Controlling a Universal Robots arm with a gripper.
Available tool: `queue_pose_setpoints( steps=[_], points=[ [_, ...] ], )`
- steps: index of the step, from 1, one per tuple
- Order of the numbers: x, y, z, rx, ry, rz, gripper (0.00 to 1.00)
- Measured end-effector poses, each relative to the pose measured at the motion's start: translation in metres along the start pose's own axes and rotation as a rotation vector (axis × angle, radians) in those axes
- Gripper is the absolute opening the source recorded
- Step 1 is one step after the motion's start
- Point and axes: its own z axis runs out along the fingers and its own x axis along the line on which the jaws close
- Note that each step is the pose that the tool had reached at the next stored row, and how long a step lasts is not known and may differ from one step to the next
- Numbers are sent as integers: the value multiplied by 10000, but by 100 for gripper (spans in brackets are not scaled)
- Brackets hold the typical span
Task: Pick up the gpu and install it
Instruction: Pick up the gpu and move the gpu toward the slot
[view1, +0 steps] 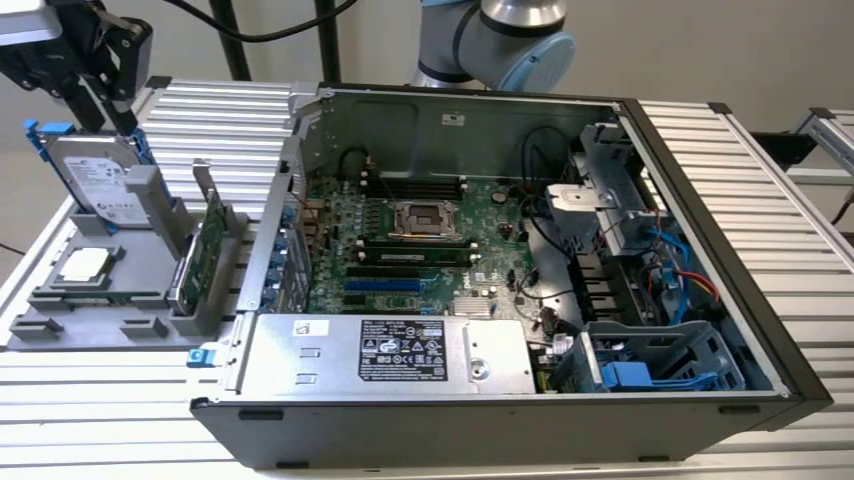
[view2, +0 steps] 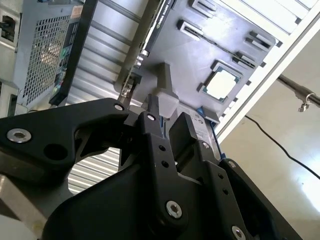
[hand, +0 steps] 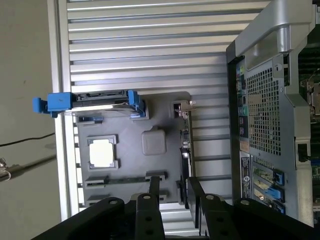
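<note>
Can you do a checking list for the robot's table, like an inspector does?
Surface: ribbed metal table, with a grey holder beside an open computer case.
Job's things: gpu stands on edge in the holder, not yet picked up.
Clutter: hard drive with blue rails and a square chip, both in the holder.
Grippers: gripper open, holding nothing, above the holder.
Cables: black cable at the top; red and blue wires inside the case.
Surroundings: arm behind the case.
</note>
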Motion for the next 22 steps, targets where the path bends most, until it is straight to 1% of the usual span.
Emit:
queue_pose_setpoints(
  steps=[6, 13, 22],
  points=[
    [-13, 1, 0, 0, 1, -3, 100],
    [-97, 6, 1, 0, 1, -2, 100],
    [-166, -13, 1, 0, 4, -1, 100]
  ],
)
